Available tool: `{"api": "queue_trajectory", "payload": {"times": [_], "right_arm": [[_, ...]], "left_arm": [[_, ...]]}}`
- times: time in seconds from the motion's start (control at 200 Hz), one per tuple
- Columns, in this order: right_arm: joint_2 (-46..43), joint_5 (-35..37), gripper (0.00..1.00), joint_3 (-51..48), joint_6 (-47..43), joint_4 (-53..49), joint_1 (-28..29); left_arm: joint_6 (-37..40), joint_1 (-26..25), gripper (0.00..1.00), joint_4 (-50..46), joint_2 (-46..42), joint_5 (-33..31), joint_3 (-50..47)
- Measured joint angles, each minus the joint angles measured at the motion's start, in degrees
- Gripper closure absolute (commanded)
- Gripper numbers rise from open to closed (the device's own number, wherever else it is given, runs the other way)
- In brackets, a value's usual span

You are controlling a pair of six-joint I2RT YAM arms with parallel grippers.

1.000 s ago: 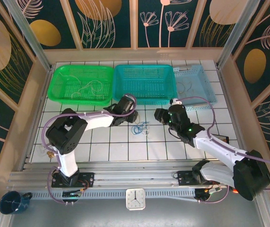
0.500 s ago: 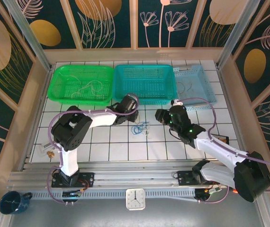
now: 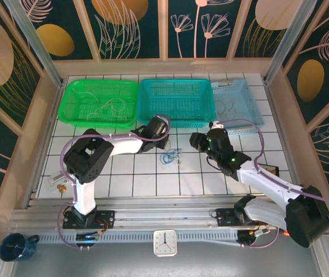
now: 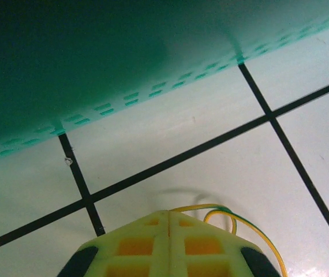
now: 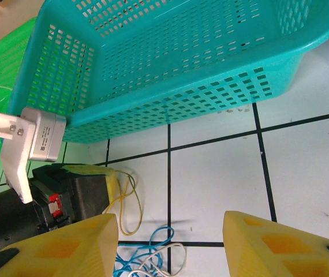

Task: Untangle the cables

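The cables (image 3: 171, 157) lie tangled on the white tiles in front of the teal basket (image 3: 176, 121): a blue one (image 5: 156, 232), a white one (image 5: 176, 246) and a yellow-green one (image 5: 139, 208). My left gripper (image 3: 163, 142) is low over the tiles by the basket's front wall. Its jaws (image 4: 168, 212) are pressed together on the yellow-green cable (image 4: 202, 207), which loops out to the right. My right gripper (image 3: 196, 140) hovers just right of the tangle. It (image 5: 170, 222) is open with the blue and white cables on the tiles below, between its fingers.
A green basket (image 3: 72, 107) at the back left and a pale blue basket (image 3: 251, 104) at the back right each hold thin wires. The teal basket's wall (image 4: 95, 57) rises right ahead of my left gripper. Wooden rails border the table.
My left gripper slid a little to the right along the teal basket and closed on the yellow-green cable. The right arm has stayed put.
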Motion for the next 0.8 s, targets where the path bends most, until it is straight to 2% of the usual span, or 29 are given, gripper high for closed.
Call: {"api": "queue_trajectory", "payload": {"times": [0.275, 0.455, 0.616, 0.706, 0.801], "right_arm": [[0.02, -0.02, 0.48, 0.00, -0.02, 0.02, 0.00], [0.20, -0.09, 0.48, 0.00, -0.02, 0.04, 0.00], [1.22, -0.70, 0.48, 0.00, -0.02, 0.24, 0.00], [1.55, -1.18, 0.48, 0.00, -0.02, 0.31, 0.00], [1.60, -1.51, 0.48, 0.00, -0.02, 0.48, 0.00]], "left_arm": [[-0.28, 0.00, 1.00, -0.04, -0.61, 0.39, -0.09], [-1.01, 0.00, 1.00, -0.04, -4.72, 1.16, -0.70], [-2.01, -0.02, 0.70, -0.02, -6.84, 2.82, -0.90], [-2.43, -0.33, 0.61, -0.07, -6.84, 3.17, -1.53], [-2.58, -1.01, 0.58, -0.42, -6.82, 3.17, -2.62]]}}
